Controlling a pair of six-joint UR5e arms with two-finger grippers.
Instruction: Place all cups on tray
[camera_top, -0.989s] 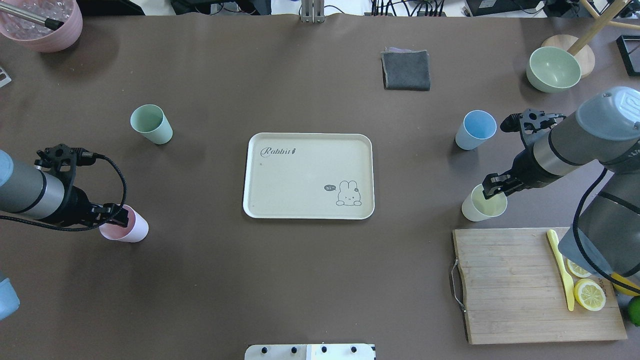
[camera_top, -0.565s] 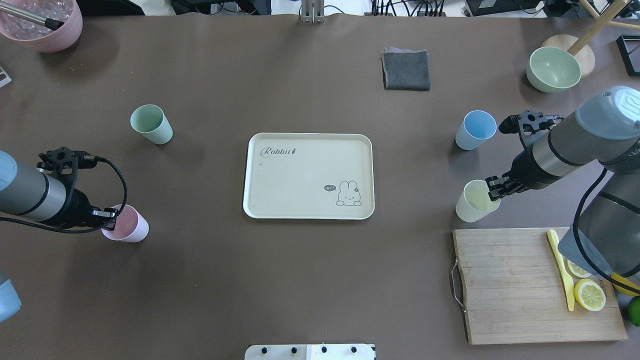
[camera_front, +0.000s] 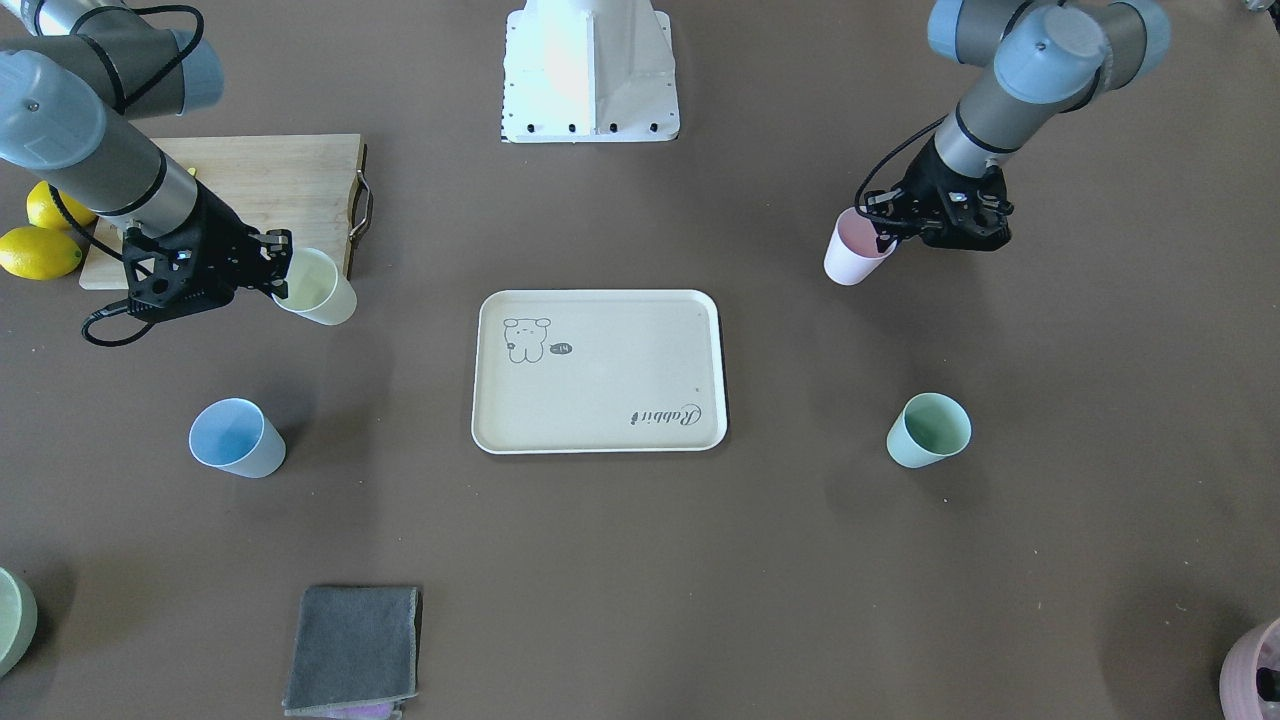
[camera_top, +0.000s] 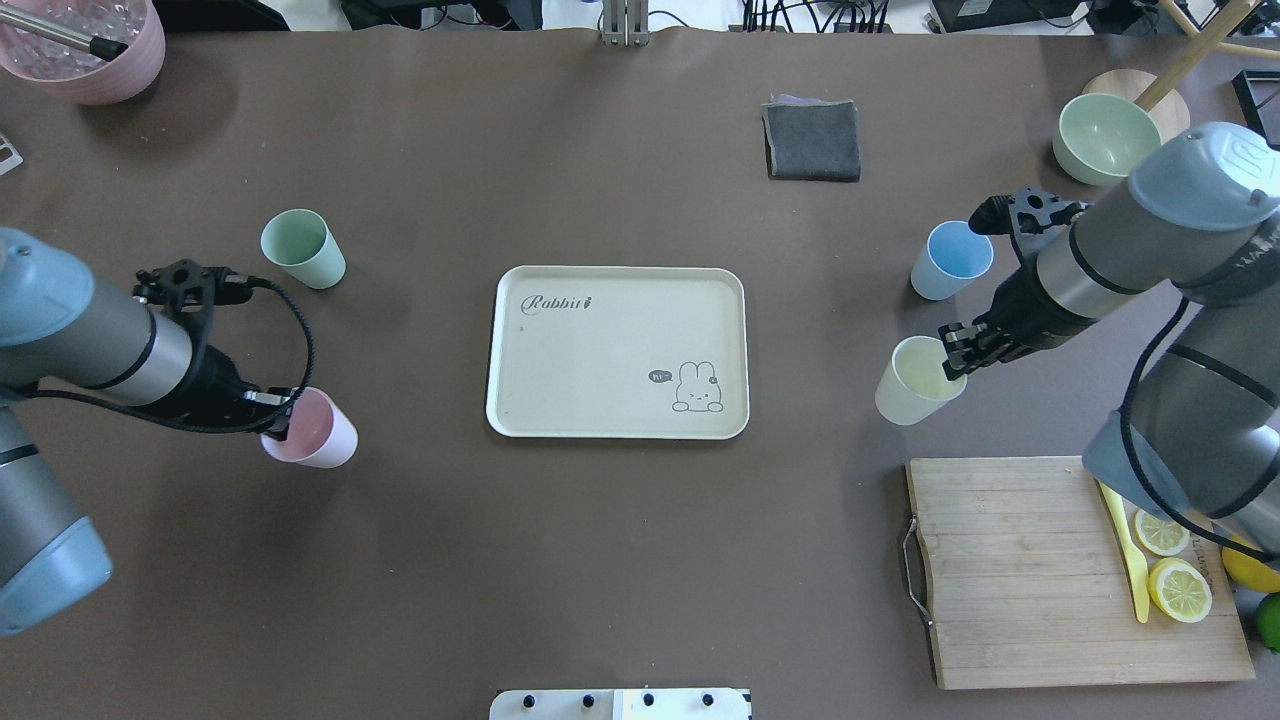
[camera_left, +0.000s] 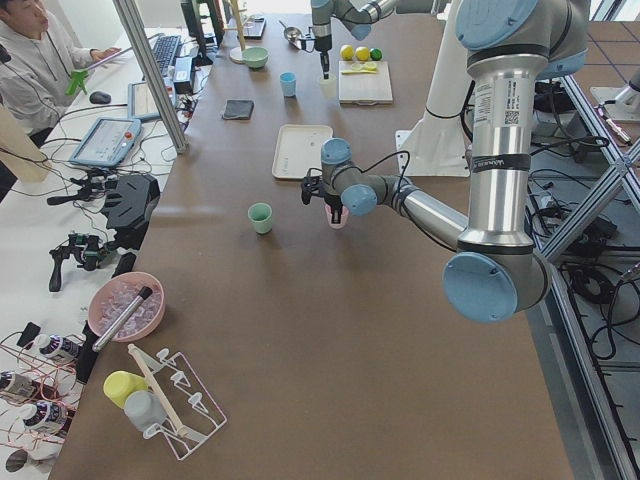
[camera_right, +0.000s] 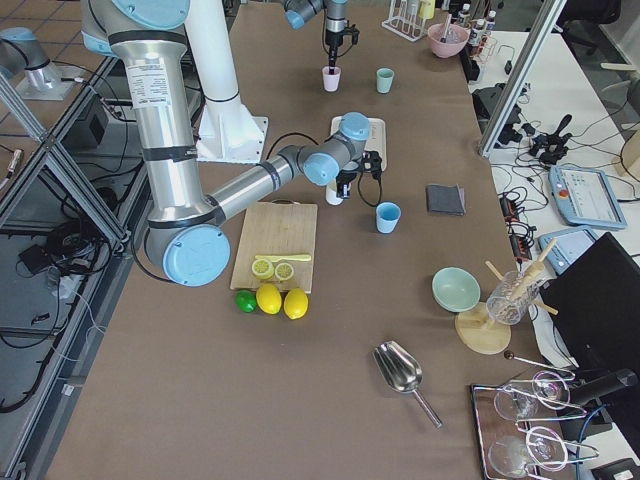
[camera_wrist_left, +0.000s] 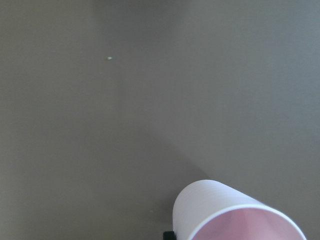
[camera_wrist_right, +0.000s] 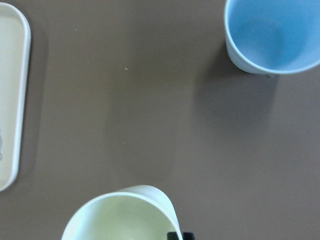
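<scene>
The cream tray (camera_top: 600, 360) lies at the table's middle with no cup on it; it also shows in the front view (camera_front: 600, 400). My left gripper (camera_top: 278, 412) is shut on the rim of the pink cup (camera_top: 318, 432), left of the tray; the cup fills the bottom of the left wrist view (camera_wrist_left: 235, 215). My right gripper (camera_top: 955, 350) is shut on the rim of the pale yellow cup (camera_top: 908, 385), right of the tray, also in the right wrist view (camera_wrist_right: 120, 215). The light blue cup (camera_top: 950, 262) stands behind it. The mint green cup (camera_top: 302, 248) stands at the far left.
A wooden cutting board (camera_top: 1010, 570) with lemon slices and a yellow knife lies at the near right. A grey cloth (camera_top: 812, 140) lies behind the tray. A pale green bowl (camera_top: 1105, 138) sits at the far right and a mauve pot (camera_top: 85, 50) at the far left corner.
Both arms have moved inward toward the tray, each with its cup: the pink cup rightward and a little back, the yellow cup leftward and a little back.
</scene>
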